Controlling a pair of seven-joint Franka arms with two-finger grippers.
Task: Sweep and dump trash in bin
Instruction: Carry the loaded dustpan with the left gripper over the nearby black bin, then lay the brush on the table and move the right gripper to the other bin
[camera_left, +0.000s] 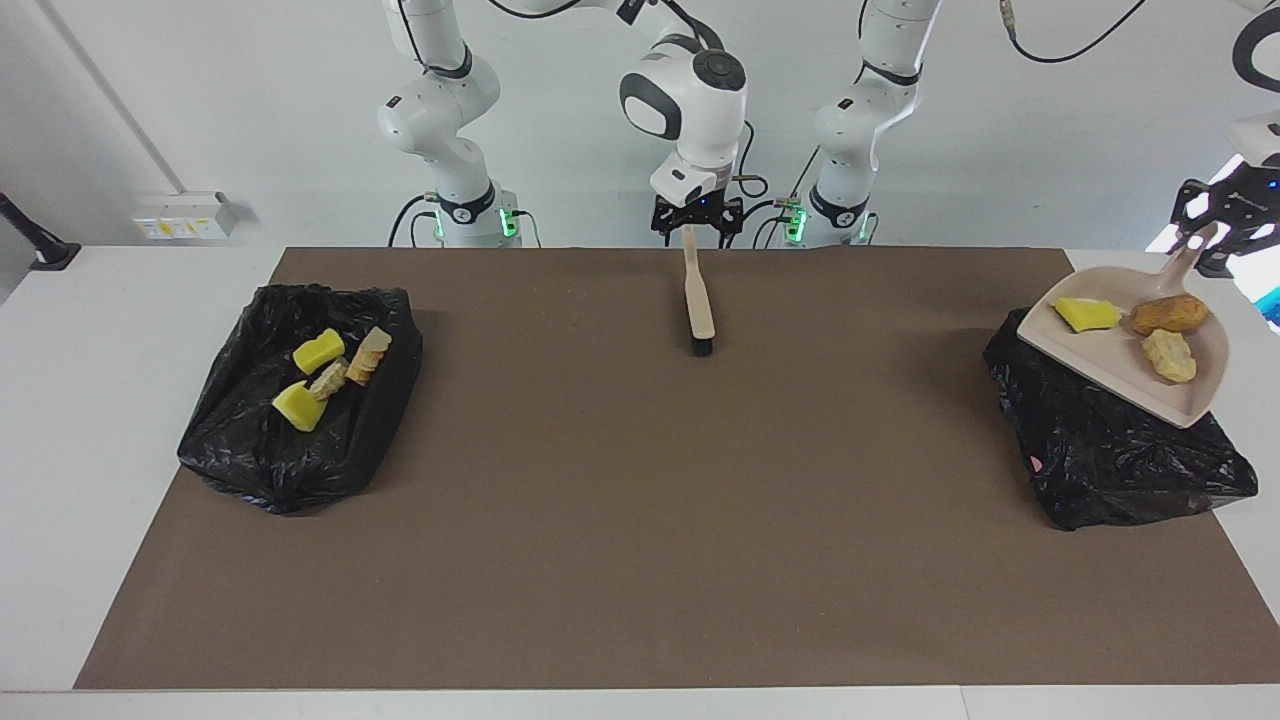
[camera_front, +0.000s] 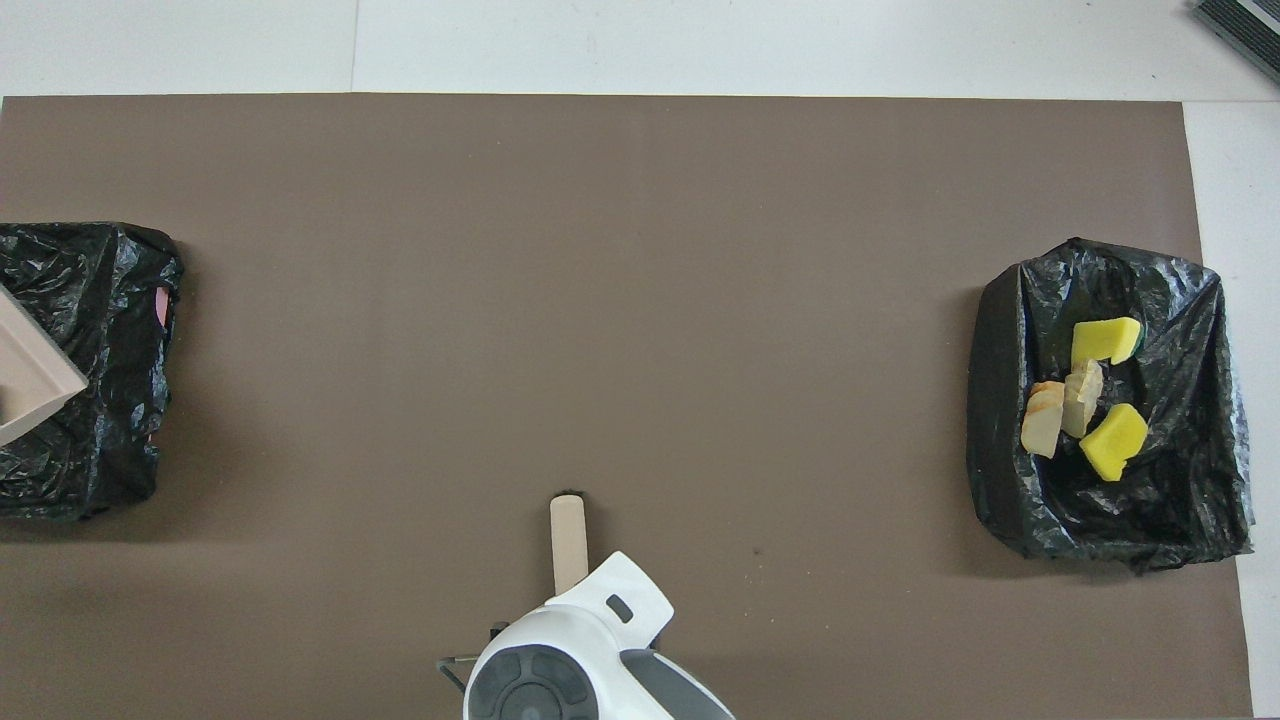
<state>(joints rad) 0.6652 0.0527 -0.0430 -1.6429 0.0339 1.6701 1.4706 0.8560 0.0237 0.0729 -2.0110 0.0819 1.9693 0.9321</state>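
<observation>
My left gripper (camera_left: 1196, 243) is shut on the handle of the beige dustpan (camera_left: 1115, 375) and holds it tilted over the black-bag bin (camera_left: 1120, 460) at the left arm's end. On the pan lie three pieces of trash: a yellow sponge chunk (camera_left: 1088, 314), a brown lump (camera_left: 1168, 315) and a tan lump (camera_left: 1170, 356). My right gripper (camera_left: 695, 228) is open and letting go of the brush (camera_left: 698, 295) at the mat's edge nearest the robots. In the overhead view only a corner of the dustpan (camera_front: 30, 385) and the brush (camera_front: 567, 540) show.
A second black-bag bin (camera_left: 250, 440) sits at the right arm's end, and shows in the overhead view (camera_front: 1005, 400). It holds several scraps, yellow sponge chunks (camera_left: 318, 351) and tan bread pieces (camera_left: 366, 357). A brown mat (camera_left: 640, 520) covers the table.
</observation>
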